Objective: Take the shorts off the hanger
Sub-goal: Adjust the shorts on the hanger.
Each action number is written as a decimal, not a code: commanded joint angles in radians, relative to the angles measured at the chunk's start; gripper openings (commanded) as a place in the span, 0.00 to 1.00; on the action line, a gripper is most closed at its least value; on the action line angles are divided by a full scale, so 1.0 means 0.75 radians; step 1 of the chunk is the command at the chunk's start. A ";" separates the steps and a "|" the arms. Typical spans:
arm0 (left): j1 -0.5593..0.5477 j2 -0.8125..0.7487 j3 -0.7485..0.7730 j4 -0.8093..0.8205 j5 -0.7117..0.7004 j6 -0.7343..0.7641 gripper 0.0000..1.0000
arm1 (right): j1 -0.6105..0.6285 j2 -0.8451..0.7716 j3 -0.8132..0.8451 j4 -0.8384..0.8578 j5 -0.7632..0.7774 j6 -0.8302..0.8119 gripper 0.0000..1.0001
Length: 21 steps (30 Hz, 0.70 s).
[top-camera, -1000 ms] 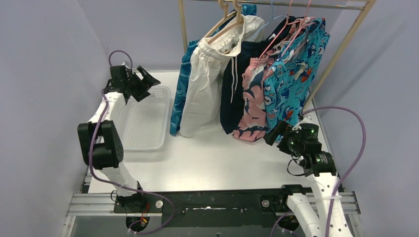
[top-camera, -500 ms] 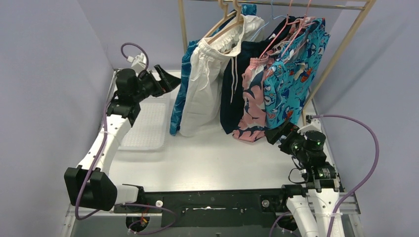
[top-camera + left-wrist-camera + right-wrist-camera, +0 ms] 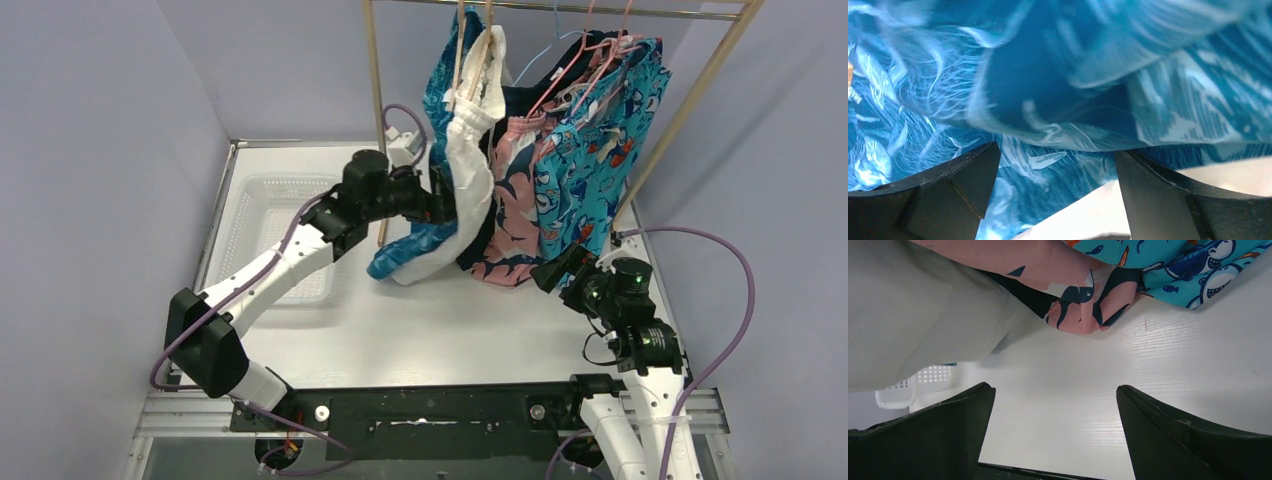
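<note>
Several pairs of shorts hang on hangers from a metal rail (image 3: 560,8). My left gripper (image 3: 440,200) is open and pushed into the blue leaf-pattern shorts (image 3: 415,250), which fill the left wrist view (image 3: 1048,90) between its open jaws. The white drawstring shorts (image 3: 468,170) are swung to the right beside it. The navy pair (image 3: 520,100) is mostly hidden. The pink-and-navy shark-print shorts (image 3: 510,220) and the teal cartoon-print shorts (image 3: 590,170) hang at the right, both in the right wrist view (image 3: 1083,295) (image 3: 1193,265). My right gripper (image 3: 555,272) is open and empty below them.
A white plastic basket (image 3: 275,215) sits at the left of the white table (image 3: 450,330). The rack's slanted legs (image 3: 680,110) stand left and right of the clothes. Purple cables loop from both arms.
My left arm has swung from over the basket rightwards into the blue leaf-pattern shorts, pushing them and the white pair to the right. The right gripper has hardly moved.
</note>
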 commanded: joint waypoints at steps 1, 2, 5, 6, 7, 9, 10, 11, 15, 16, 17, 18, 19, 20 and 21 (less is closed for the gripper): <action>-0.152 0.047 0.110 0.060 -0.076 0.050 0.86 | 0.004 -0.001 0.096 0.023 -0.004 -0.022 0.98; -0.172 0.070 0.121 0.058 -0.083 0.047 0.86 | 0.005 0.007 0.110 0.016 -0.006 -0.026 0.98; -0.202 0.127 0.166 -0.024 -0.120 0.054 0.86 | 0.004 0.037 0.178 -0.011 -0.034 -0.061 0.98; -0.202 0.130 0.163 -0.045 -0.139 0.054 0.85 | 0.004 0.049 0.209 -0.022 -0.047 -0.073 0.98; -0.202 0.123 0.147 -0.054 -0.164 0.055 0.85 | 0.005 0.056 0.238 -0.033 -0.061 -0.087 0.98; -0.197 0.072 0.090 -0.064 -0.235 0.050 0.85 | 0.004 0.062 0.298 -0.049 -0.092 -0.106 0.98; -0.196 0.030 0.047 -0.053 -0.271 0.048 0.86 | 0.004 0.059 0.327 -0.049 -0.116 -0.119 0.98; -0.191 -0.013 0.006 -0.040 -0.300 0.042 0.86 | 0.004 0.058 0.352 -0.045 -0.152 -0.133 0.98; -0.139 -0.191 -0.134 -0.034 -0.333 0.025 0.86 | 0.007 0.083 0.432 0.021 -0.386 -0.151 1.00; -0.123 -0.223 -0.155 -0.049 -0.330 0.026 0.86 | 0.006 0.096 0.443 0.036 -0.442 -0.146 0.99; -0.111 -0.254 -0.176 -0.060 -0.324 0.026 0.86 | 0.007 0.112 0.455 0.047 -0.492 -0.140 0.97; -0.101 -0.285 -0.205 -0.070 -0.323 0.026 0.87 | 0.008 0.126 0.464 0.055 -0.527 -0.135 0.96; -0.093 -0.314 -0.227 -0.070 -0.321 0.026 0.87 | 0.008 0.136 0.467 0.068 -0.556 -0.131 0.95; -0.084 -0.342 -0.247 -0.066 -0.318 0.026 0.87 | 0.010 0.146 0.463 0.080 -0.579 -0.127 0.94; -0.075 -0.364 -0.266 -0.064 -0.318 0.020 0.87 | 0.016 0.158 0.460 0.089 -0.603 -0.128 0.93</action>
